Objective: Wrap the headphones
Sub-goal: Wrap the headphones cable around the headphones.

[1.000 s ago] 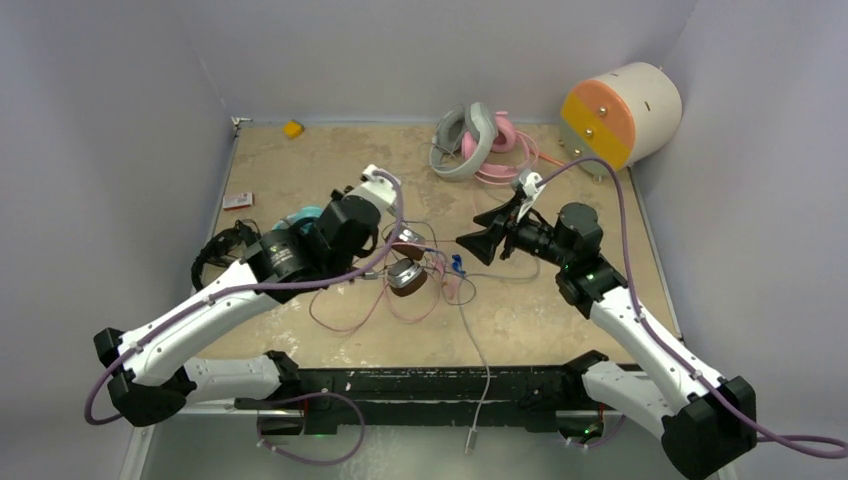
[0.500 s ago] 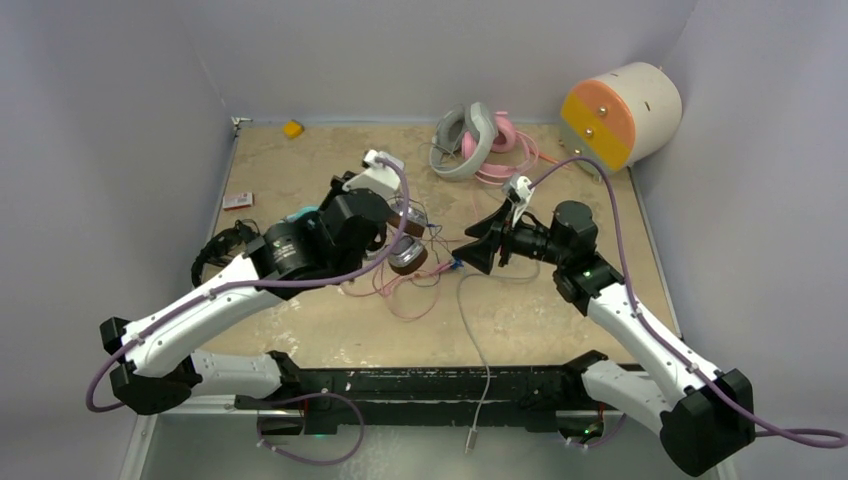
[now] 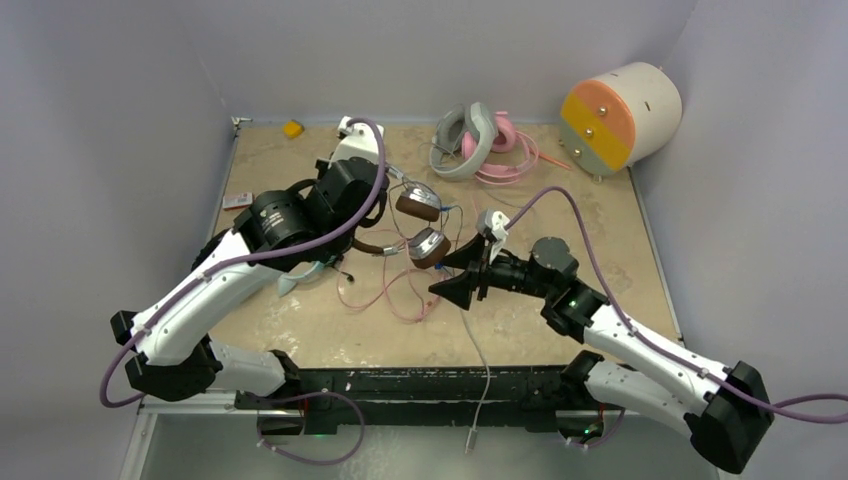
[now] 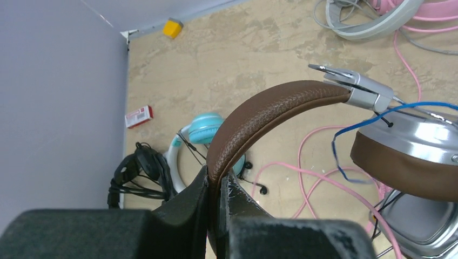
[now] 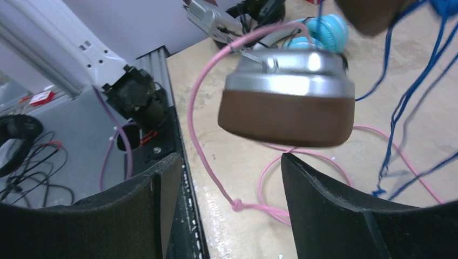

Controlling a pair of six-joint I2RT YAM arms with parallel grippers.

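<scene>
Tan desk, grey walls | Your left claw pinched the headband of the brown-and-silver headphones, held aloft mid-desk | Your right claw gaped wide, empty, beside the lower cup | Your best course was to gather its blue cable alone, shedding the pink cable draped across it.

The headphones were brown and silver, beside a blue cable and a pink cable. The table was mottled beige and the second pair teal-and-white.
</scene>
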